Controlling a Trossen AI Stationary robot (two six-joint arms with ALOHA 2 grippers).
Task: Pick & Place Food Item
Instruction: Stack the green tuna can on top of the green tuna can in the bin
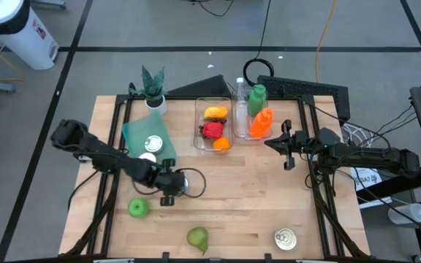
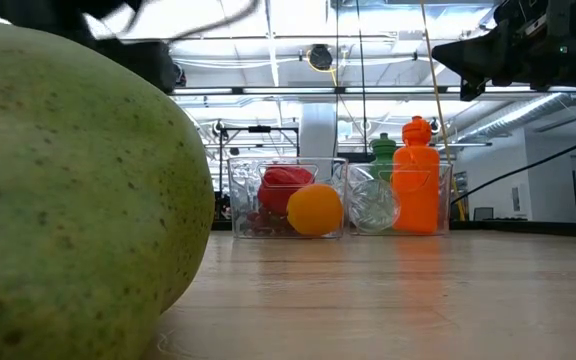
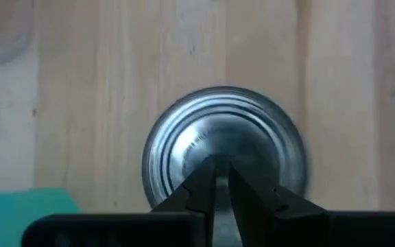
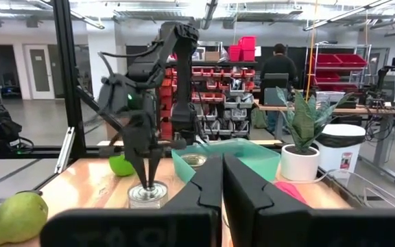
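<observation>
From above, the left gripper (image 1: 169, 191) hangs over a tin can (image 1: 188, 183) on the wooden counter (image 1: 254, 204), its fingers closed. A green apple (image 1: 138, 208) and a pear (image 1: 198, 237) lie near the front edge, with a second can (image 1: 286, 239) further right. The right gripper (image 1: 287, 146) waits beside the clear bins (image 1: 214, 126), fingers closed.

At counter level, the pear (image 2: 68, 190) fills the foreground (bins with an orange (image 2: 315, 210) behind).

The left wrist view shows pinched fingers (image 3: 197, 192) just above the can's lid (image 3: 225, 144).

The right wrist view shows the left gripper (image 4: 147, 180) tips at the can (image 4: 147, 195).
</observation>
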